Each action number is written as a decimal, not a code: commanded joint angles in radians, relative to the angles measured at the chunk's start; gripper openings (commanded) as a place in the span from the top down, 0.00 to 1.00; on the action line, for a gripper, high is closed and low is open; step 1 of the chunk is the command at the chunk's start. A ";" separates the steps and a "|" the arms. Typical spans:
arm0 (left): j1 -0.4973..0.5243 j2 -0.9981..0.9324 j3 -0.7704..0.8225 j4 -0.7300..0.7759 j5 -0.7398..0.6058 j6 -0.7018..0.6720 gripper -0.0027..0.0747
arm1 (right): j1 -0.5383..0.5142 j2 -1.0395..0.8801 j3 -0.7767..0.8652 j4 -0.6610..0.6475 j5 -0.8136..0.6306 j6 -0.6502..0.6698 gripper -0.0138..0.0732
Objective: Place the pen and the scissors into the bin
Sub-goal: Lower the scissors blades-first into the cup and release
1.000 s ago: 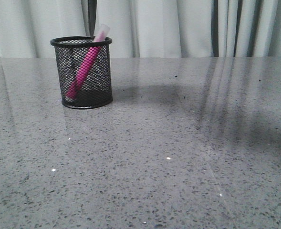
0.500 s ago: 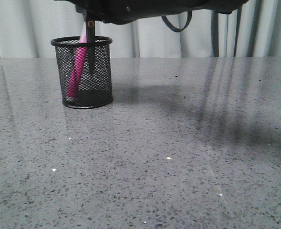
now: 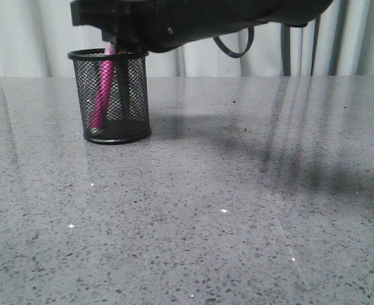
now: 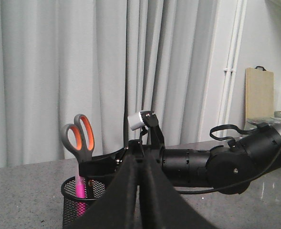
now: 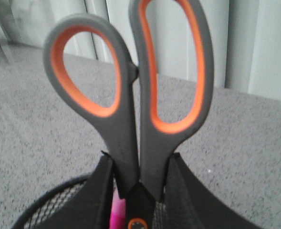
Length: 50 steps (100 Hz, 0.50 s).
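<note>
Both scissors (image 5: 145, 119) and pen (image 3: 101, 95) stand in bin (image 3: 110, 124), right claw (image 5: 138, 188) gripping scissors.

What stays out of sight

In the front view the right arm (image 3: 199, 19) runs off the top edge and the scissors' handles lie above it; only a dark blade shows dimly through the mesh of the bin (image 3: 109, 95). The pen (image 3: 101, 95) loses its cap behind that arm. In the right wrist view most of the bin lies below the frame, the scissors' blades drop past the bottom edge, and the right tool (image 5: 138, 191) is cut off there. The right tool blocks part of the bin in the left wrist view
</note>
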 commanded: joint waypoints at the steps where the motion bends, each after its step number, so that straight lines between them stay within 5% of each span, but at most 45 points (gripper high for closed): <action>1: -0.008 0.012 -0.024 -0.039 -0.011 -0.007 0.99 | 0.006 -0.033 -0.026 -0.011 -0.068 -0.011 0.93; 36: -0.008 0.012 -0.024 -0.039 -0.011 -0.007 0.99 | 0.033 -0.014 -0.026 -0.009 -0.066 -0.011 0.93; 50: -0.008 0.012 -0.024 -0.039 -0.011 -0.007 0.99 | 0.033 -0.014 -0.026 -0.009 -0.066 -0.011 0.81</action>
